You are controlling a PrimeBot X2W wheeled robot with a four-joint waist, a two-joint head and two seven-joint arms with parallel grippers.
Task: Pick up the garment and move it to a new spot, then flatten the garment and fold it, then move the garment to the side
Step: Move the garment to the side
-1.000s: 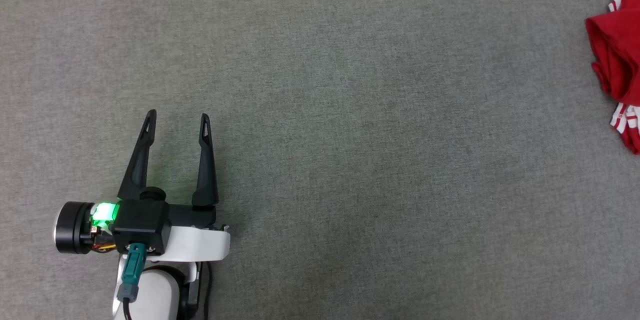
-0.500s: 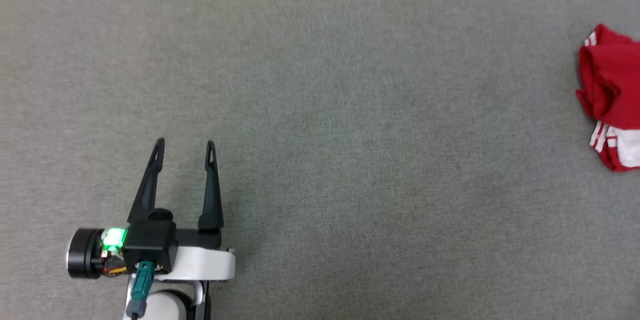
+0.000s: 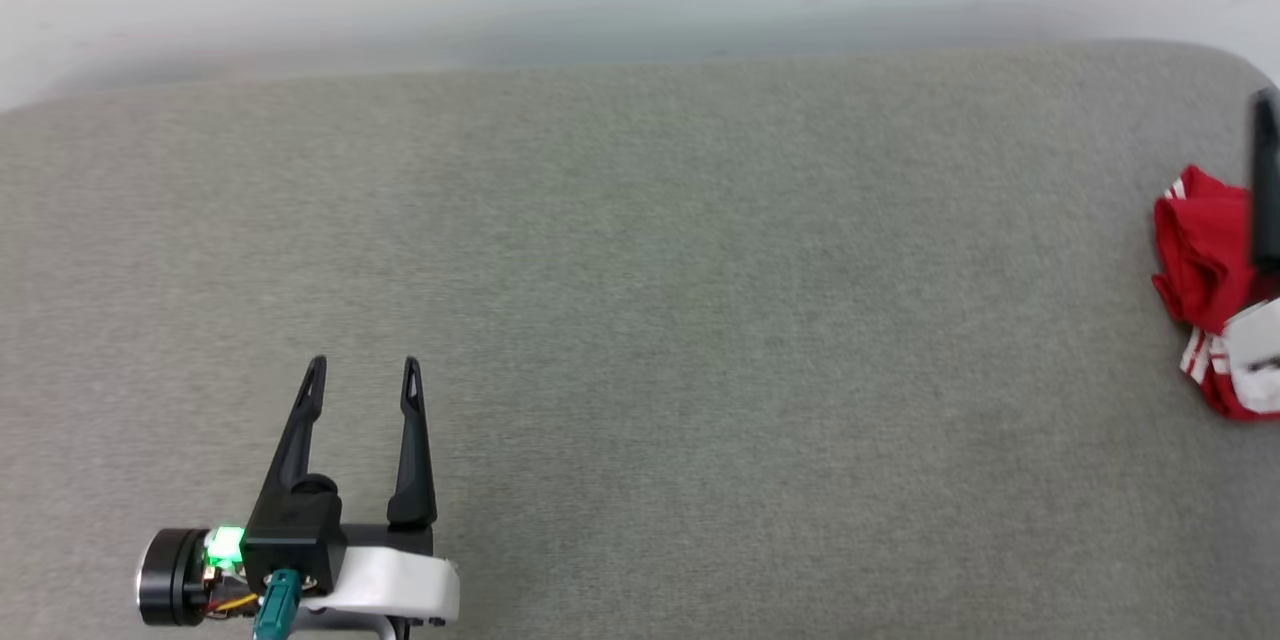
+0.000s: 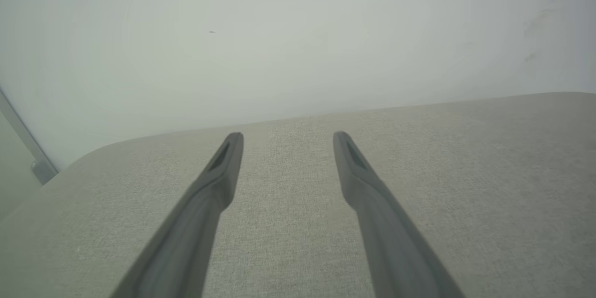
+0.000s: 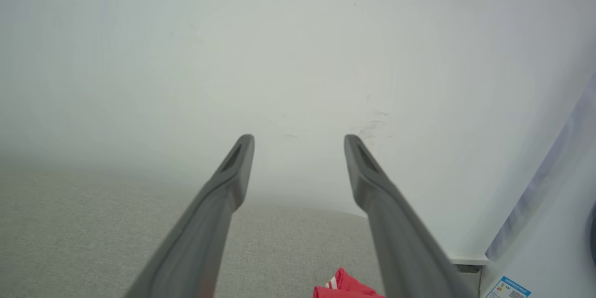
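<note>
Red jersey (image 3: pixel 1200 260) bunched at bench (image 3: pixel 700 320) right edge near right pincer (image 5: pixel 298 142); it and left pincer (image 3: pixel 362 365) spread, empty; likely set-aside step, next lift clear without snagging

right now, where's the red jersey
In the head view the red jersey lies crumpled on the grey surface at the picture's far right, near the surface's rounded far corner, partly behind a dark finger of the right pincer.

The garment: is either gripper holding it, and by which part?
Neither. The left gripper and right gripper stand open; the garment lies bunched on the grey surface.
</note>
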